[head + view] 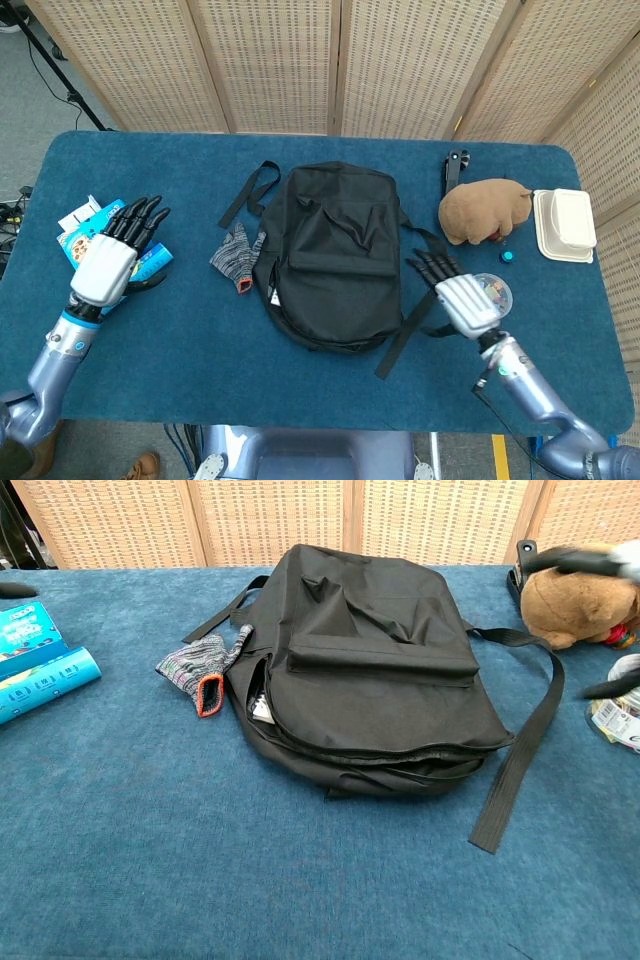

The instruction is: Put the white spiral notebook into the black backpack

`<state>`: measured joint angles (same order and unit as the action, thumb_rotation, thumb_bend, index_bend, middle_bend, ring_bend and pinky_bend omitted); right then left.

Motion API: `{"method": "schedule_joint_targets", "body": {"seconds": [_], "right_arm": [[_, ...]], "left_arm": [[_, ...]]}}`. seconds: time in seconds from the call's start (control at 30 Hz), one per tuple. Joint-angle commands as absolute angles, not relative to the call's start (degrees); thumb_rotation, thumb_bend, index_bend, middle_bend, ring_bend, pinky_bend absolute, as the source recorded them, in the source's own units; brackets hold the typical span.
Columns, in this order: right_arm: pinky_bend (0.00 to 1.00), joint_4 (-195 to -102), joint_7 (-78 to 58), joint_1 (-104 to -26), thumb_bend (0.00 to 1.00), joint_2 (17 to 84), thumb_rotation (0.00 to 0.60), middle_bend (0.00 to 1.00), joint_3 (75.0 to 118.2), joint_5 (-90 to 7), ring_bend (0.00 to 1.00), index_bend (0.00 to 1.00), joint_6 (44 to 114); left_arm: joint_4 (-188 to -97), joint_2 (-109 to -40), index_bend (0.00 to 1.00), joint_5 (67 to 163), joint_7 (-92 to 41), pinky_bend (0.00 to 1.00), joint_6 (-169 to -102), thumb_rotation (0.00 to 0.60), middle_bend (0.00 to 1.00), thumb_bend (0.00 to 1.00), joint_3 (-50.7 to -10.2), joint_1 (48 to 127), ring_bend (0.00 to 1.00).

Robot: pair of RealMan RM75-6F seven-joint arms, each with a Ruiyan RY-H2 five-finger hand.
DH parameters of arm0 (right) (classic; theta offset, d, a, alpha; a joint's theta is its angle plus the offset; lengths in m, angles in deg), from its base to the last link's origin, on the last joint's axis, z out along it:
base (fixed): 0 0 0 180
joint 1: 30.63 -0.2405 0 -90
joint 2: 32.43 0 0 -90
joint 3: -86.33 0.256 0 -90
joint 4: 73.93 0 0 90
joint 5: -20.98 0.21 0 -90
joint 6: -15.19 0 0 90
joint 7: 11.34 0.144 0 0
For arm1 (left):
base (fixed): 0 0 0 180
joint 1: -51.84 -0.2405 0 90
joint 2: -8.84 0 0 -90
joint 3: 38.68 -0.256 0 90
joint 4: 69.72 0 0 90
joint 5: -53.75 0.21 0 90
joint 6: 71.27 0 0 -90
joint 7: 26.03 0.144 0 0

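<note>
Screened lab: wicker partitions [300, 60]; table [300, 390]

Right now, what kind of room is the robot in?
Probably a test room or lab: a blue-covered table with wicker folding screens behind it, and mixed props like a black backpack and a plush toy.

- Bare desk [200, 350] runs along the near edge, open on both sides of the backpack [335, 255].
- A glove [236, 255] touches its left side; a strap [515, 770] trails right.
</note>
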<state>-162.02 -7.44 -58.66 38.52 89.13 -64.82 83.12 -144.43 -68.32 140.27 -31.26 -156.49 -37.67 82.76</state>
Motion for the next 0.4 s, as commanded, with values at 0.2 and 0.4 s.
{"method": "schedule_joint_targets", "body": {"seconds": [0.2,0.4], "right_arm": [[0.0,-151.2,-13.5,-45.4,0.0,39.6,0.6,0.0,87.3,-63.5,0.0,0.0,98.3],[0.0,-150.8,-10.9,-42.4,0.0,39.9,0.6,0.0,87.6,-63.3,0.0,0.0,101.6]], "left_arm": [[-155.3,-61.7,0.0,130.6,-29.0,0.0,-155.5,0.6,0.0,0.0,-39.3,72.2,0.0],[-156.9,-60.4,0.0,128.6,-31.4,0.0,-155.7,0.6,0.0,0.0,-39.1,68.6,0.0]]}}
